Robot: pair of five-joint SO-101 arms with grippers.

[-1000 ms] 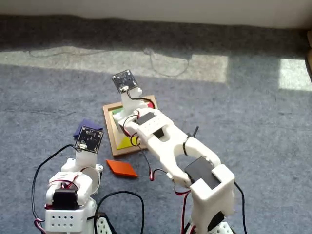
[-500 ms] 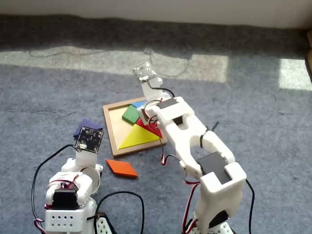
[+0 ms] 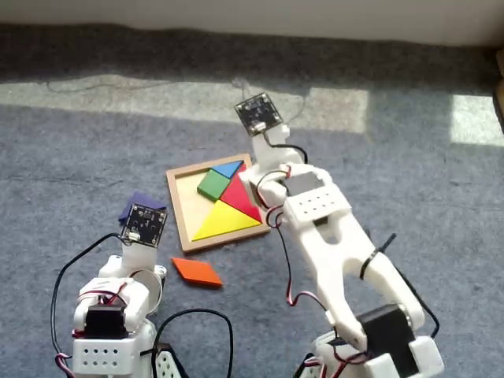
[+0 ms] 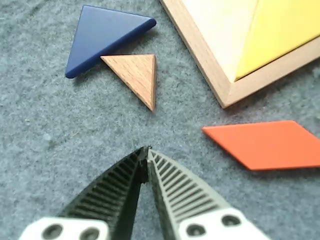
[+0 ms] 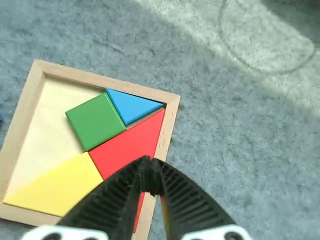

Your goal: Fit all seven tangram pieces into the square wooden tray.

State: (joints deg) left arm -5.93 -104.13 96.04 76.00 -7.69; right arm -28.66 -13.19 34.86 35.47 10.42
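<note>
The square wooden tray [image 3: 176,206] [image 5: 173,107] [image 4: 206,61] lies on the carpet and holds a green square [image 3: 211,185] [image 5: 95,121], a blue triangle [image 3: 229,168] [image 5: 131,105], a red triangle [image 3: 241,195] [image 5: 131,145] and a yellow triangle [image 3: 222,220] [image 5: 55,186] [image 4: 275,30]. Outside it lie an orange parallelogram [image 3: 197,272] [image 4: 265,144], a dark blue triangle [image 3: 134,206] [image 4: 102,34] and a small wooden triangle [image 4: 136,76]. My right gripper [image 5: 149,165] hangs shut above the tray's right edge. My left gripper [image 4: 146,156] is shut over bare carpet between the loose pieces.
Grey carpet surrounds the tray, with a sunlit strip [image 3: 197,102] behind it and a thin cable [image 3: 268,106] lying there. The right arm [image 3: 331,236] stretches over the carpet to the tray's right.
The right arm swung from over the tray's left part to its right edge, uncovering the pieces inside. The left arm stayed still.
</note>
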